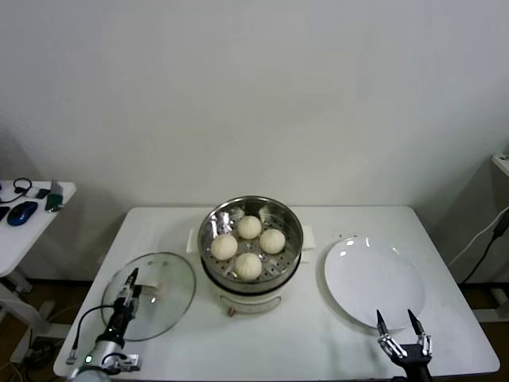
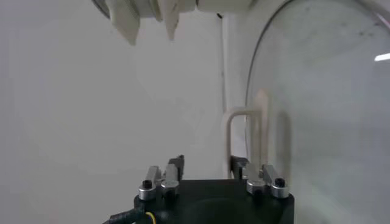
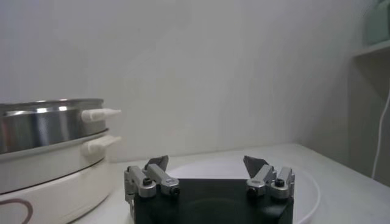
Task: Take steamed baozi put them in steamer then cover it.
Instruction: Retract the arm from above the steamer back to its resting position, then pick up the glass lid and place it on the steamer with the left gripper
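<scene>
Four cream-white baozi (image 1: 249, 228) lie in the shiny steel steamer (image 1: 288, 217) on its white cooker base (image 1: 248, 302) at the table's middle. The steamer has no cover on it. The clear glass cover (image 1: 163, 301) lies flat on the table left of it. My left gripper (image 1: 129, 282) is open over the cover's near left part. In the left wrist view the gripper (image 2: 208, 164) is open, with the cover's cream bar handle (image 2: 244, 131) just beyond one finger and the glass (image 2: 323, 103) beside it. My right gripper (image 1: 395, 321) is open and empty at the table's front right.
A flat white plate (image 1: 374, 278) lies right of the steamer; its near rim is under my right gripper (image 3: 206, 163). The steamer (image 3: 42, 122) and the plate (image 3: 308, 182) show in the right wrist view. A side table (image 1: 32, 231) with small items stands at far left.
</scene>
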### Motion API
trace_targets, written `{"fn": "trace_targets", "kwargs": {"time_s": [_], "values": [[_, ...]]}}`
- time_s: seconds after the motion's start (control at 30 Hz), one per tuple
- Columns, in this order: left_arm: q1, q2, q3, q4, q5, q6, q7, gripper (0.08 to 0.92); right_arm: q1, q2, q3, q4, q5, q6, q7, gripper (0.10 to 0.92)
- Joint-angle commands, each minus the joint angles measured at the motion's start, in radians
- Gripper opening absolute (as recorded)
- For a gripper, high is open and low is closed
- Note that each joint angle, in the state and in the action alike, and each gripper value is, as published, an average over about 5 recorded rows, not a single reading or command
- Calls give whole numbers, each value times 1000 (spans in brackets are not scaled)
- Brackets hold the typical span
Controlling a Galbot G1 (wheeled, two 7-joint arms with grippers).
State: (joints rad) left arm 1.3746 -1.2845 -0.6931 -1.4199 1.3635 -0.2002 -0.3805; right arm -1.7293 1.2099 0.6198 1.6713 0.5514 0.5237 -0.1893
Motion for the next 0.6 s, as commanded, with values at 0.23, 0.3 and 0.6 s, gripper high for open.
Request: {"fn": "trace_targets", "kwargs": {"time_s": [0.23, 0.3, 0.6], "values": [[-23, -16, -2, 35, 13, -3, -9, 344, 10, 5, 4, 0, -2, -2, -1, 823], [-23, -16, -5, 25, 2, -3, -6, 292, 11, 7, 5, 0, -4, -2, 1, 823], [16, 17, -14, -171, -172, 38, 71, 130, 14, 21, 23, 7, -30, -18, 29, 823]]}}
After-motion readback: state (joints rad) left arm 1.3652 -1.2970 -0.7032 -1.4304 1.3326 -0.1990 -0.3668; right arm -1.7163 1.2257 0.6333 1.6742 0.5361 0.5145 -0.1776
